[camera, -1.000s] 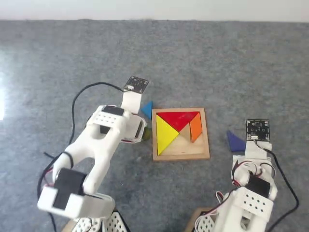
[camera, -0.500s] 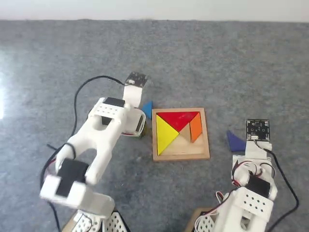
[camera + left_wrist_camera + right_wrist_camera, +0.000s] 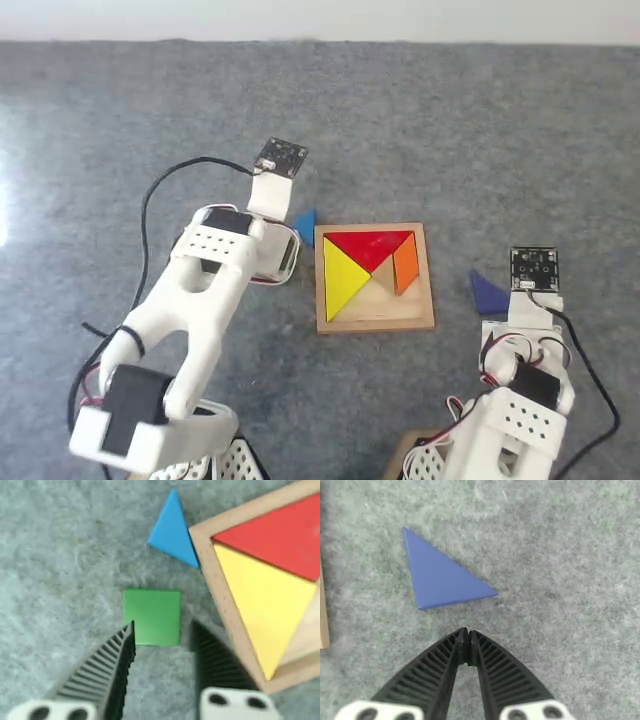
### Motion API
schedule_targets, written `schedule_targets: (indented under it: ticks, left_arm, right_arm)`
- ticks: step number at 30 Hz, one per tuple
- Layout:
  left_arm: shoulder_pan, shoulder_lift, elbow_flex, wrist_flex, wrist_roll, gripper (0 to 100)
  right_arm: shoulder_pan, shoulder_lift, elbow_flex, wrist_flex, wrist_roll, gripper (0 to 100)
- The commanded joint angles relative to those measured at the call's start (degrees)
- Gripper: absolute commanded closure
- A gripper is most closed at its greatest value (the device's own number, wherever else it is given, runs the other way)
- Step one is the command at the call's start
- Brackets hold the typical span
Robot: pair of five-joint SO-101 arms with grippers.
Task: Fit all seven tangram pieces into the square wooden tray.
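Green square (image 3: 151,616): judged a thin, rigid, light wooden tile with smooth faces, best gripped across two opposite straight edges. It lies flat, its near edge between the tips of the left gripper (image 3: 163,628), which is open slightly wider than the tile and holds nothing. The wooden tray (image 3: 216,592) lies just outside one finger. The right gripper (image 3: 465,632) is closed and empty, with a dark blue triangle (image 3: 440,575) just ahead of its tips.

From above, the left arm (image 3: 200,300) covers part of the light blue triangle (image 3: 305,226); in the left wrist view the tray (image 3: 230,605) and its red triangle (image 3: 280,535) run off the edge; the right wrist view catches just a thin strip of tray.
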Motion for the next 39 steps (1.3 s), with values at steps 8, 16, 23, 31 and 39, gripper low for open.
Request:
schedule_targets:
  ticks: [8,16,23,31,39]
  left_arm:
    - [-0.70,12.31,-6.90,0.09,-1.76,80]
    - [-2.46,21.01,-15.25,6.42,-1.76,80]
    - [-3.60,21.01,-15.34,6.51,-1.76,80]
    - [-3.60,20.92,-15.60,6.59,-1.76,87]
    - [-3.52,18.37,-16.22,6.51,-1.85,97]
  right_arm:
    - [-0.57,-0.75,-1.32,-1.36,0.79,99.0]
    - [-0.57,-0.75,-1.32,-1.36,0.79,99.0]
    - [-0.57,-0.75,-1.32,-1.36,0.79,99.0]
    - [-0.57,-0.75,-1.32,-1.36,0.79,99.0]
    - [-0.75,-0.75,-1.32,-1.36,0.79,99.0]
